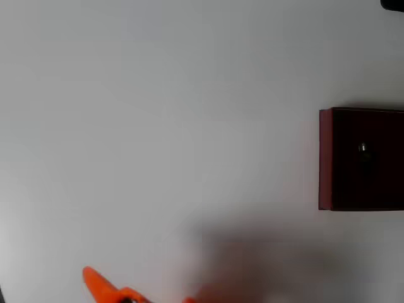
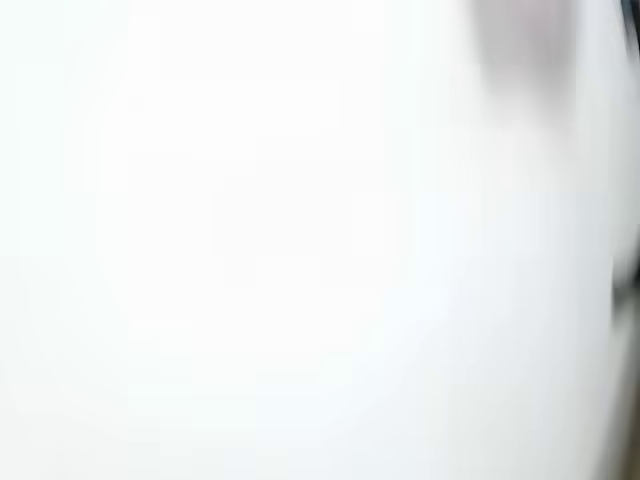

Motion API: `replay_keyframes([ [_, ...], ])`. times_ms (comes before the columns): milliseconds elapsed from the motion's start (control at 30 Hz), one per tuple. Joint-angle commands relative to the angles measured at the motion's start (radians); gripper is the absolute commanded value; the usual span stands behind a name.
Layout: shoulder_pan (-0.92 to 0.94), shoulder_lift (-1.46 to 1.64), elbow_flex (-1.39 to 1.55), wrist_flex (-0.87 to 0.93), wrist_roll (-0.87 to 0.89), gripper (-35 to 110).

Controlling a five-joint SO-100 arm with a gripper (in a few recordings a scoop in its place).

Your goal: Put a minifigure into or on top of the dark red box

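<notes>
The dark red box (image 1: 326, 159) sits at the right edge of the overhead view, maroon wall on its left side and a near-black inside. Within that dark inside I make out the minifigure (image 1: 364, 151), a tiny dark shape with a pale greyish spot. My orange gripper (image 1: 104, 289) pokes in at the bottom left edge of the overhead view, far from the box; one pointed orange tip shows and the rest is cut off, so its state is unclear. The wrist view is a blurred white wash.
A white table (image 1: 158, 113) spreads across the overhead view. A soft grey shadow (image 1: 265, 259) lies on it at the bottom centre. A small dark object (image 1: 394, 4) clips the top right corner.
</notes>
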Motion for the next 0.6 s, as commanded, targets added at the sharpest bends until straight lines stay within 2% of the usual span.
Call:
replay_keyframes([
  [0, -0.112, 0.067, 0.127, -0.049, -0.054, 0],
  [267, -0.278, 0.16, 0.319, -0.028, -0.011, 0],
  [567, -0.302, 0.163, 0.397, -0.067, 0.044, 0],
])
